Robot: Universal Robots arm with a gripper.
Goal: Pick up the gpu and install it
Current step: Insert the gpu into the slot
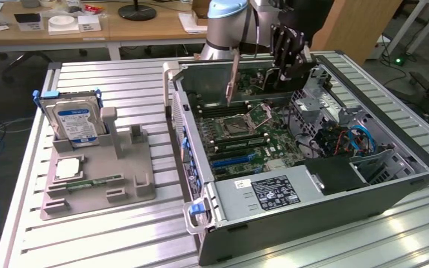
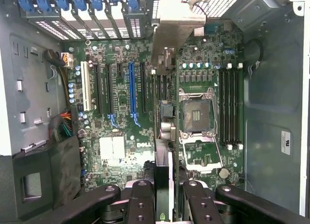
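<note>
Gripper (image 2: 169, 200) (pinching the card (image 2: 172, 35) upright) is hovering above the board (image 2: 116, 146); card edge is probably needing alignment with the blue slot (image 2: 131, 88) below the hand.

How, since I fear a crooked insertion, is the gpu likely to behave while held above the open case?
The gpu hangs straight in the gripper without sagging, so it is probably stiff. Thin and flat, it is likely light for its size. With its metal bracket far from the fingers, it might pivot if that end catches the case.
</note>
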